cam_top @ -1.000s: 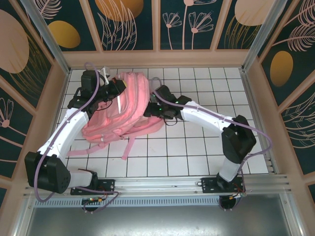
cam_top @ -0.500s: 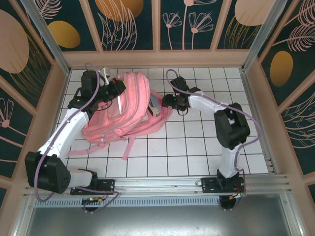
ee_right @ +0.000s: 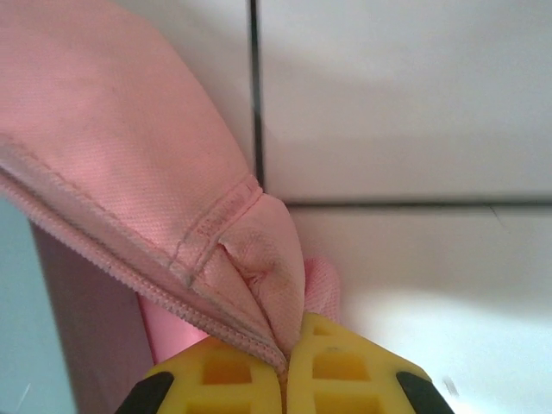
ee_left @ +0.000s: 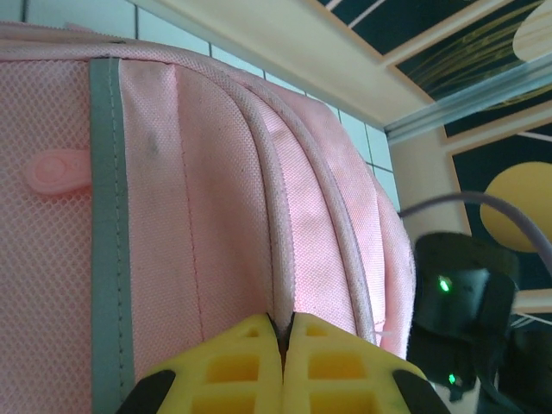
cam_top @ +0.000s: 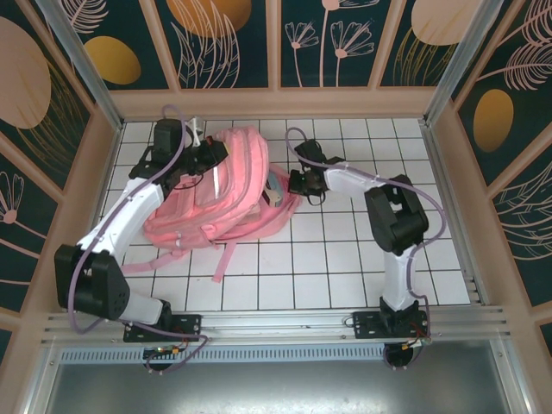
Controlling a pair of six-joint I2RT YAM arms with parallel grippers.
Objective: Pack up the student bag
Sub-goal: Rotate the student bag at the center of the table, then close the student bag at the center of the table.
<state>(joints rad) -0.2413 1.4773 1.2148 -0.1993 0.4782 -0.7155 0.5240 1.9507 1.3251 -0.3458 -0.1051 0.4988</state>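
Student bag [cam_top: 226, 185] lies slumped toward the far left of the white-tiled table [cam_top: 345, 250], the left tool [ee_left: 283, 335] clenched on a piped seam near its top and the right tool [ee_right: 288, 352] pinched shut on a fabric edge at its right side. Drawing the two grips gently apart, without letting the thin cloth slip, should spread the bag for packing.
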